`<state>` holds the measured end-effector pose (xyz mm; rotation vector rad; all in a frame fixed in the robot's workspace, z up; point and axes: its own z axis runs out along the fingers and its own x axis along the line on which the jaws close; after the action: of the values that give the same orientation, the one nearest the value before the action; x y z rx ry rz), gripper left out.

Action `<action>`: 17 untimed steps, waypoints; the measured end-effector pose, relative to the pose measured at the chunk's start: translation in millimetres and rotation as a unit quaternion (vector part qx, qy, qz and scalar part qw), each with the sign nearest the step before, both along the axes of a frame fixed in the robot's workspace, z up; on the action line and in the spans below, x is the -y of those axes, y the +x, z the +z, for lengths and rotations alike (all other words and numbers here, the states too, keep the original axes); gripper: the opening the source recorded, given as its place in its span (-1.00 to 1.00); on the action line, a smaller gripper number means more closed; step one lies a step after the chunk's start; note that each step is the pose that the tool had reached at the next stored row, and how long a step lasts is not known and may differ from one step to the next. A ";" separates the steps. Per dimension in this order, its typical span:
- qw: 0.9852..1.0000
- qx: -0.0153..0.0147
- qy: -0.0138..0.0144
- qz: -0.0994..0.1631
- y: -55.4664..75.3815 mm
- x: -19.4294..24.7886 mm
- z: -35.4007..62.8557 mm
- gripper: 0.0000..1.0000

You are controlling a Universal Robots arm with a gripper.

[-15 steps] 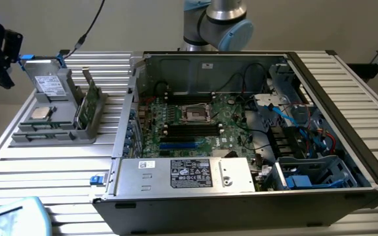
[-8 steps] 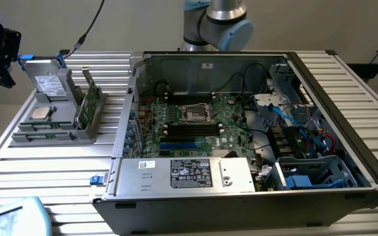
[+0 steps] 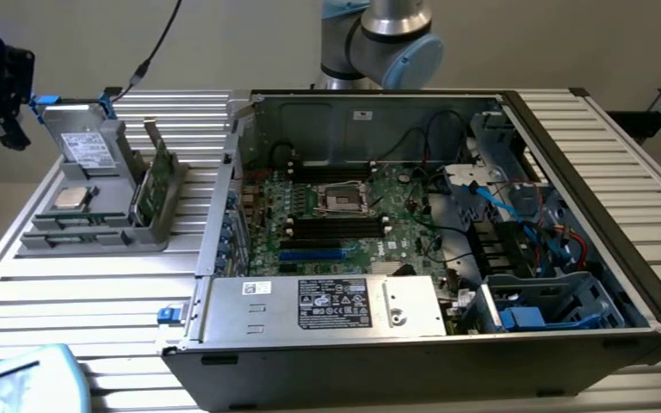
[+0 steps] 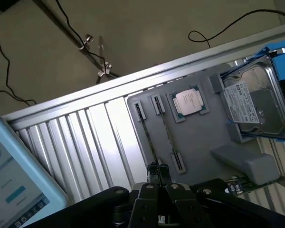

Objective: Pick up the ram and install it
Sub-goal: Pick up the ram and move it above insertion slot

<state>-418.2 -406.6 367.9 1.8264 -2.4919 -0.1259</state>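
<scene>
The ram [image 3: 158, 176] is the two long thin sticks standing on edge in the grey holder [image 3: 89, 232], on the side facing the tablet. A sliver of an expansion card's green edge [image 4: 238, 184] peeks out beside the gripper body in the wrist view. My gripper [image 3: 9, 129] hangs high at the exterior view's left, apart from the holder and the ram. In the wrist view the gripper [image 4: 157, 172] is shut with nothing between its fingers, above the holder [image 4: 199, 137]. Black memory slots [image 3: 336, 225] lie on the motherboard.
The holder also carries a silver processor chip [image 4: 187, 102] and a grey drive with a white label [image 4: 256, 102]. A light blue tablet [image 3: 21, 379] lies at the table's near corner. The case's power supply [image 3: 330, 305] and cables crowd the board. The ribbed table's edge [image 4: 85, 102] borders the floor.
</scene>
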 end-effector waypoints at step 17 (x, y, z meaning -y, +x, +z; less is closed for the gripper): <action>0.993 0.000 0.018 0.121 1.6 -0.1 1.0 -0.79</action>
<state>-416.6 -406.5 368.9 2.1227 -2.2593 -0.1607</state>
